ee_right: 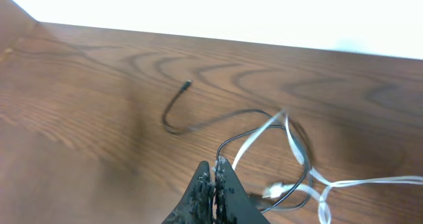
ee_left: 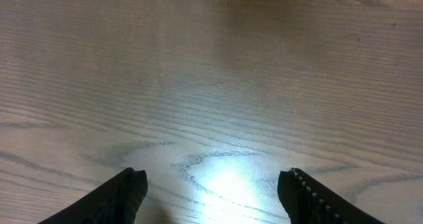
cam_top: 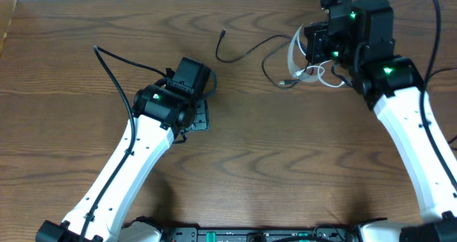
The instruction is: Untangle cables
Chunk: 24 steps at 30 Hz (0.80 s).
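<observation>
Right wrist | right fingers (ee_right: 215, 174) closed on black cable (ee_right: 164, 119) | left fingers (ee_left: 129, 187) apart

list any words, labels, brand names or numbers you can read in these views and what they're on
None: no readable text in any view.
The brown wood-grain table, the thin black cable, the flat white cable, the white-and-black left arm and right arm show no lettering.
The green dots on the arms are lights, not signs.
</observation>
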Available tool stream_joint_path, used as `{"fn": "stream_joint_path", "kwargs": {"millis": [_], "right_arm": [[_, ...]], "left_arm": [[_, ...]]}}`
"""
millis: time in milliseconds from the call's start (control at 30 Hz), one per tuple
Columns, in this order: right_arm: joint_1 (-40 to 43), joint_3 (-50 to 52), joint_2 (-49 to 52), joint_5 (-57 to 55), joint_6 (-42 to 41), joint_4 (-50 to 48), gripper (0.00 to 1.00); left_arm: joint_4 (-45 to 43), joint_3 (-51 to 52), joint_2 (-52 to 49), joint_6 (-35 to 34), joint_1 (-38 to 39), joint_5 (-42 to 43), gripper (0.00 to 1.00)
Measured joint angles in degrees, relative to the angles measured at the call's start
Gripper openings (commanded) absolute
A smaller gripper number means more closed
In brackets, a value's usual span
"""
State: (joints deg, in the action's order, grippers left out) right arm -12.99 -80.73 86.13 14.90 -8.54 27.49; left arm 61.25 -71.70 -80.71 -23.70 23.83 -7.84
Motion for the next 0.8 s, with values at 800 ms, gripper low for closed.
{"fn": "stream_joint_path", "kwargs": {"millis": [800], "right_arm": [[-1.0, 0.0, 11.5, 0.3, -0.2, 7.6, 0.36]], "left_arm": [[0.0, 0.0, 0.0, 0.0, 0.0, 0.0, 0.69]]}}
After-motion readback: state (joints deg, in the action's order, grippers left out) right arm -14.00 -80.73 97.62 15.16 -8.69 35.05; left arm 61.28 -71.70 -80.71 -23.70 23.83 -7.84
